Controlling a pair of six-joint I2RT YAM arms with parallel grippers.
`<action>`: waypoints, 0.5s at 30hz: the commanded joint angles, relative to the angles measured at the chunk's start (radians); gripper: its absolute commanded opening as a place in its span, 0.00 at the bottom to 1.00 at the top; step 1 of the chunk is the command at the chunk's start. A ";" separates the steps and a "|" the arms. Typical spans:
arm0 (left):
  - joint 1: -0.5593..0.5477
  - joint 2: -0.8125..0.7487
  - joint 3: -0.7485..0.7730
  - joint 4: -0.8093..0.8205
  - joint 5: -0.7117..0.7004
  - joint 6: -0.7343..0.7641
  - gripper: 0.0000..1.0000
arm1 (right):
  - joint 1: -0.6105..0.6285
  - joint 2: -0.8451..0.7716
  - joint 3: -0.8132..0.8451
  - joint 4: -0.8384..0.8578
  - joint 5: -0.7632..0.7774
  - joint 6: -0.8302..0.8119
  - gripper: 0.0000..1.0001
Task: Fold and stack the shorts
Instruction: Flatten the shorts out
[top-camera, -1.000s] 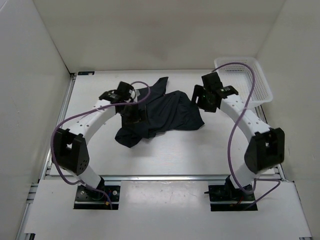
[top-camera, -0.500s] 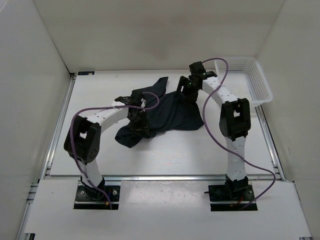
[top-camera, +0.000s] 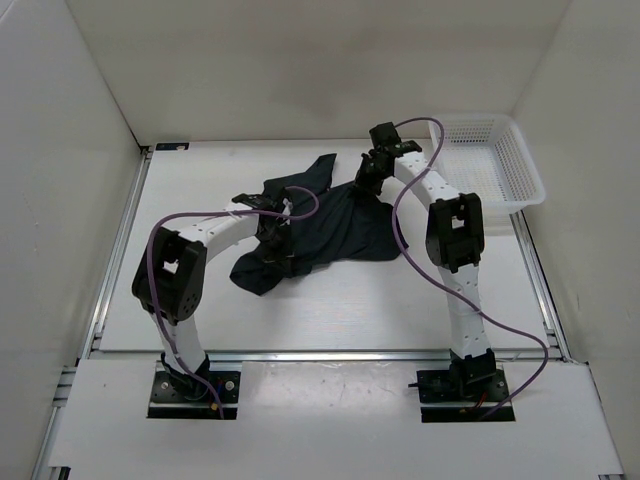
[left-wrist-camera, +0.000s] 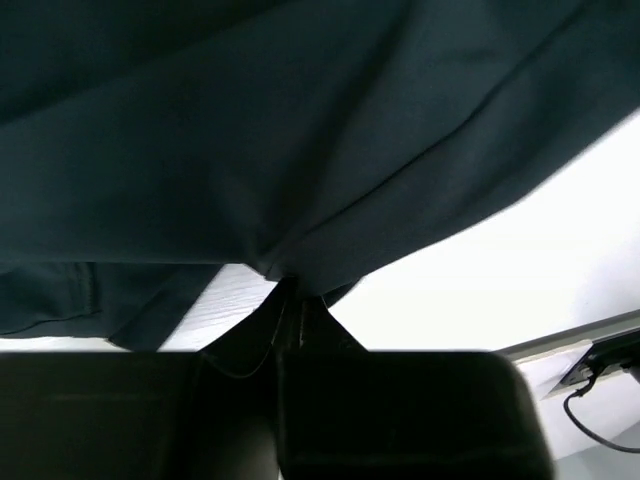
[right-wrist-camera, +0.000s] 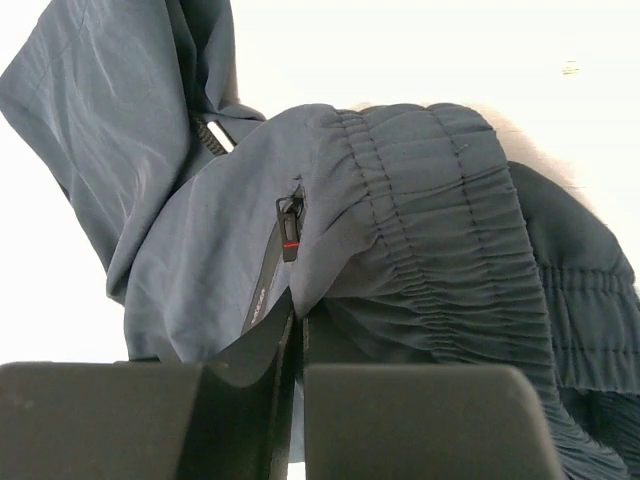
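Item: the shorts (top-camera: 340, 225), one pair, very dark navy, soft fabric; position, the middle of the white table (top-camera: 330, 310), lying crumpled and unfolded, one narrow part reaching toward the far edge, a bunched lobe at the near left; condition, creased, not flat. Left gripper (top-camera: 277, 250): lowered onto the near-left part of the shorts; in the left wrist view the left gripper (left-wrist-camera: 290, 300) has its two dark fingers pressed together on a pinch of cloth, which gathers to a point between them and spreads upward as a smooth dark sheet; bare table shows to the right of the fingers. Right gripper (top-camera: 366, 182): set on the far-right part of the shorts, near the narrow part; in the right wrist view the right gripper (right-wrist-camera: 297, 330) is closed with only a thin slit between its fingers, and a fold of fabric is caught in that slit. Details, right wrist view: a gathered elastic waistband (right-wrist-camera: 430, 200) arching over the fingers; a small black zip pull (right-wrist-camera: 289, 222) with a red mark just above the pinch. Accessory: white basket (top-camera: 520, 200), far right corner of the table, apart from the shorts.
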 joint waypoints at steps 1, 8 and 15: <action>0.065 -0.011 0.027 0.011 -0.004 0.014 0.10 | 0.005 -0.071 0.047 -0.029 0.025 -0.006 0.00; 0.248 -0.033 0.523 -0.214 0.019 0.130 0.10 | -0.026 -0.092 0.344 -0.061 -0.053 -0.026 0.00; 0.271 -0.149 0.677 -0.336 0.063 0.155 0.10 | -0.035 -0.459 0.132 -0.032 -0.033 -0.107 0.00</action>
